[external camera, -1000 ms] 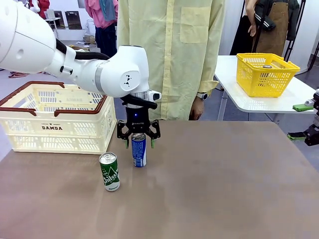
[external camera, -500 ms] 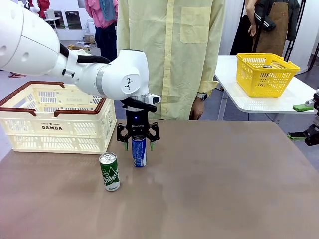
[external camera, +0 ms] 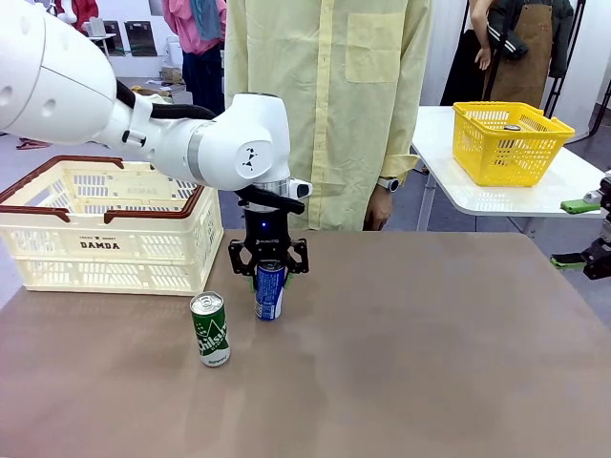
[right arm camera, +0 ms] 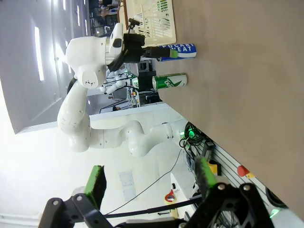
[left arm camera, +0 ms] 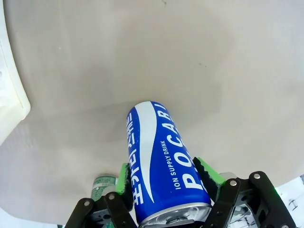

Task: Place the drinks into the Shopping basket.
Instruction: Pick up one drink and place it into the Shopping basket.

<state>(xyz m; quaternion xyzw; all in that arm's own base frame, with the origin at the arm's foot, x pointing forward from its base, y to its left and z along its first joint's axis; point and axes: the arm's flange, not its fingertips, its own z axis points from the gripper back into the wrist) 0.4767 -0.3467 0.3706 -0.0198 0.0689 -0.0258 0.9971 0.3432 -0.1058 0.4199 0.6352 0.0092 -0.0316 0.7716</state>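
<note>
The blue can [external camera: 268, 291] stands upright on the brown table, and my left gripper [external camera: 268, 270] reaches down over its top. In the left wrist view the green pads [left arm camera: 205, 172] press on both sides of the blue can [left arm camera: 161, 161], so the gripper is shut on it. The green can [external camera: 210, 329] stands alone just to its front left, also seen as the green can [right arm camera: 169, 81] from the right wrist. The Shopping basket [external camera: 100, 243], cream with a brown rim, sits at the table's far left. My right gripper [external camera: 574, 233] hangs open off the table's right edge, its fingers [right arm camera: 97, 183] wide apart.
A person in a pale yellow shirt [external camera: 325, 114] stands at the far side behind the cans, one hand [external camera: 377, 208] hanging by the table edge. A yellow mesh basket [external camera: 511, 143] rests on a white side table at the back right.
My left gripper has lowered slightly over the blue can and its fingers have closed in from wide open onto the can. The right arm has not moved.
</note>
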